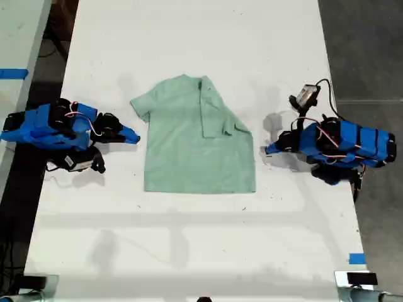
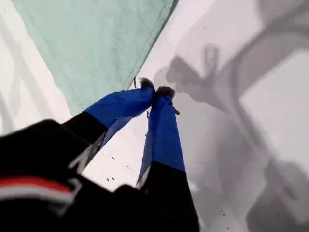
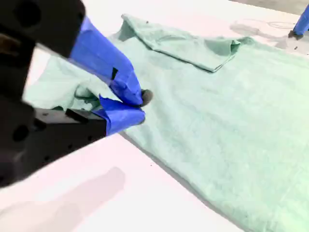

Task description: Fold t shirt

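White table [image 1: 189, 239] bare around t shirt [image 1: 189, 157]

We see the t shirt [image 1: 195, 151] lying flat on the white table [image 1: 189, 239] between the two pincers. My second gripper [image 1: 130, 138], jaws together, points at its spread sleeve, just apart from it. My first gripper [image 1: 271, 150], also closed, sits just beside the side whose sleeve is folded inward.

Bare worktop [image 1: 189, 38] lies open at twelve and six o'clock of the t shirt [image 1: 195, 141]; arms flank it at three and nine.
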Tool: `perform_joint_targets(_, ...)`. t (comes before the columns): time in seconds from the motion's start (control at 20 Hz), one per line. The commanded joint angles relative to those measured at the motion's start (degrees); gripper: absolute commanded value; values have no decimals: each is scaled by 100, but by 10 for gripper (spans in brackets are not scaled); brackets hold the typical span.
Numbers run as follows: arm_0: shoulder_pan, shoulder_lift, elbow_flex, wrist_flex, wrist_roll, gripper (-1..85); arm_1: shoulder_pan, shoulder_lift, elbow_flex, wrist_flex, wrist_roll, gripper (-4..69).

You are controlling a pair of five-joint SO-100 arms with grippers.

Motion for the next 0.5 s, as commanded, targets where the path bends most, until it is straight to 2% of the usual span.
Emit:
perform_joint_targets(0.0,-149,-3867,-3480,404,378,-1,-44,62,185,9,88,19)
perform_joint_targets(0.1,334,-2347,-2452,193,-88,-1,-53,62,185,18,114,19)
perform_joint_targets(0.25,325,-378,-1635,642,-141,-1,-44,62,185,26,123,19)
perform_joint_targets(0.35,132,-870,-2004,650,9,-2,-35,62,193,26,114,19)
perform_joint_targets(0.45,-483,-3208,-3445,650,844,-1,-26,62,193,26,114,19)
